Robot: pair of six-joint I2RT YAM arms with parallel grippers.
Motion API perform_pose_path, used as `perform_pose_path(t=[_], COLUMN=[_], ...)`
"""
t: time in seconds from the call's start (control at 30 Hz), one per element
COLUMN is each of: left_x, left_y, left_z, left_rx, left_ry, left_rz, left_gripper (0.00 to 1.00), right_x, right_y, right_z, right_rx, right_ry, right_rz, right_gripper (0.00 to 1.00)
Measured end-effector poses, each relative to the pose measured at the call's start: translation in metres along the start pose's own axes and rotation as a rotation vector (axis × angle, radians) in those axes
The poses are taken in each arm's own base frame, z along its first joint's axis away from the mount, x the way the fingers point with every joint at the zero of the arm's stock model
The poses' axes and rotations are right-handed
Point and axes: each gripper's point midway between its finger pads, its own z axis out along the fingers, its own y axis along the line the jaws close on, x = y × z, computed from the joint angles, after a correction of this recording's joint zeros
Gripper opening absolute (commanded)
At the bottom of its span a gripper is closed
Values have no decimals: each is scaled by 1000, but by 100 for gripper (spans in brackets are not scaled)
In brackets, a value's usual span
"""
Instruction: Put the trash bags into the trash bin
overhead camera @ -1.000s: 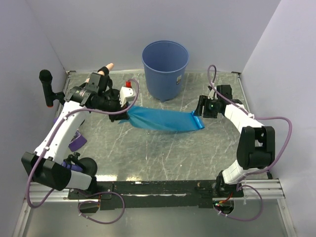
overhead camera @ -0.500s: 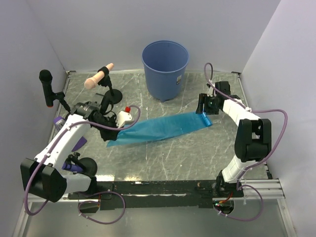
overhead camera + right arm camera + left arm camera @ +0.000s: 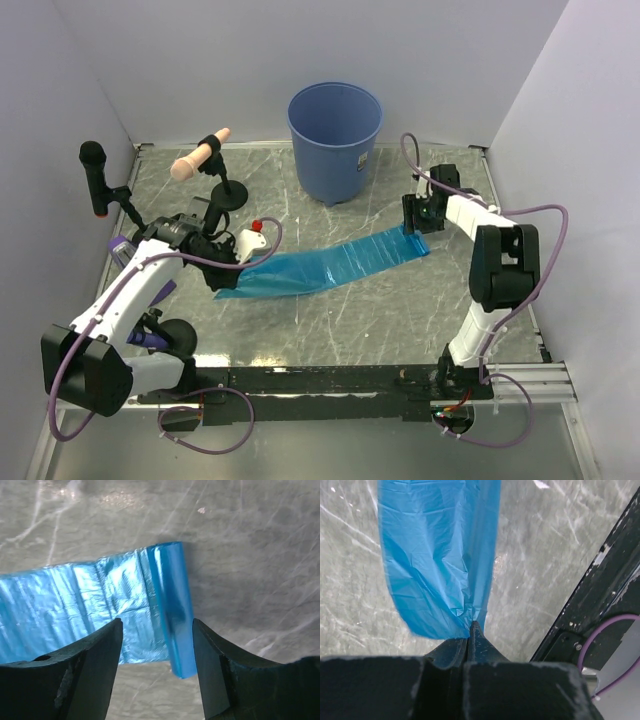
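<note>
One trash bag [image 3: 330, 263], thin bright-blue film, lies stretched out across the middle of the table. My left gripper [image 3: 224, 281] is shut on its left end; in the left wrist view the film [image 3: 437, 555] runs away from the pinched tips of the gripper [image 3: 471, 628]. My right gripper [image 3: 415, 233] stands open over the bag's right end. There, in the right wrist view, the rolled edge [image 3: 172, 610] lies between the spread fingers of the gripper [image 3: 156, 626], apart from both. The trash bin [image 3: 335, 140], a round blue bucket, stands at the back, apart from the bag.
A black microphone [image 3: 97, 178] and a peach-coloured handle on a black stand [image 3: 200, 156] are at the back left. Purple items [image 3: 157, 291] lie by the left arm. A black rail [image 3: 330, 380] runs along the near edge. Walls close in left, right and behind.
My left gripper has drawn the bag's left end toward the near left, and the film now lies flatter on the table. My right gripper has come down and its fingers have narrowed slightly.
</note>
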Motion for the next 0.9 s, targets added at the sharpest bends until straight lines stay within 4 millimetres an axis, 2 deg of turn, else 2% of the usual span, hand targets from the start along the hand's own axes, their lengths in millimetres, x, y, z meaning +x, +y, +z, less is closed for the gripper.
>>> perform_pose_path(t=[0.07, 0.23, 0.33, 0.37, 0.4, 0.43, 0.47, 0.63, 0.7, 0.77, 0.83, 0.9], left_x=[-2, -9, -11, -12, -14, -17, -20, -42, -60, -79, -96, -121], left_y=[-1, 0, 0, 1, 2, 3, 5, 15, 23, 30, 36, 47], left_z=[1, 2, 3, 3, 2, 2, 1, 2, 3, 4, 4, 1], left_rx=[4, 1, 3, 0, -3, -6, -12, -32, -36, -38, -42, -57], left_ry=[-12, -41, -50, -54, -60, -69, -81, -159, -221, -291, -362, -458], left_rz=[-11, -33, -46, -52, -55, -55, -55, -70, -79, -75, -69, -54], left_gripper=[3, 33, 46, 50, 52, 54, 56, 67, 72, 78, 80, 84], right_x=[-2, -8, -4, 1, 2, 2, 2, 0, 5, 6, -2, -24], right_y=[-3, -11, -15, -16, -16, -16, -17, -15, -7, 5, 19, 38], right_z=[4, 21, 31, 34, 34, 34, 34, 30, 23, 6, -20, -60], right_rx=[8, 18, 30, 28, 29, 31, 36, 7, -35, -86, -134, -187], right_ry=[9, 32, 61, 79, 82, 82, 84, 64, 54, 27, -35, -158], right_rz=[-18, -53, -63, -62, -63, -64, -65, -138, -172, -205, -246, -308], right_gripper=[56, 48, 48, 43, 27, 6, 0, 0, 0, 0, 0, 0])
